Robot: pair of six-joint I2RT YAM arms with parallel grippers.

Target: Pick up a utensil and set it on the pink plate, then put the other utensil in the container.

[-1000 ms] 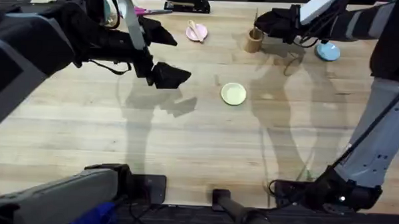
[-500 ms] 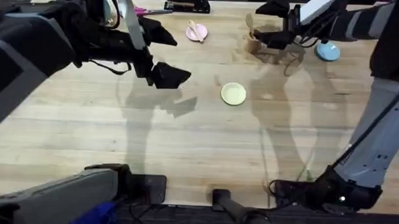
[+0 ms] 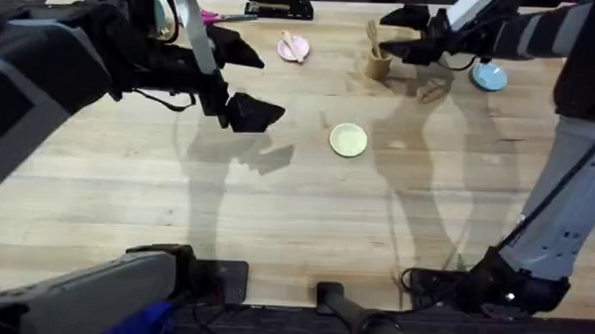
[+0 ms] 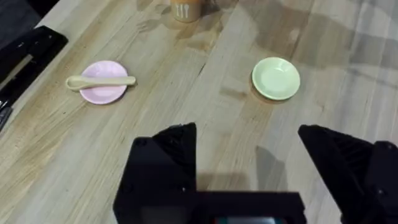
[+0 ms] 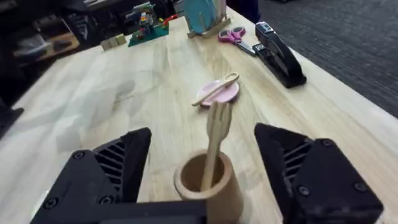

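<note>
Both jaws spread; fork (image 5: 215,144) stands in the container (image 5: 208,186), spoon (image 4: 99,81) across pink plate (image 4: 102,93).

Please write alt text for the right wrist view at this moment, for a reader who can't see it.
A wooden fork stands tines-up inside a tan wooden cup, between the open black fingers of the right gripper. Farther off on the wooden table, a wooden spoon lies across a pink plate, with a black stapler and pink-handled scissors beyond.
</note>
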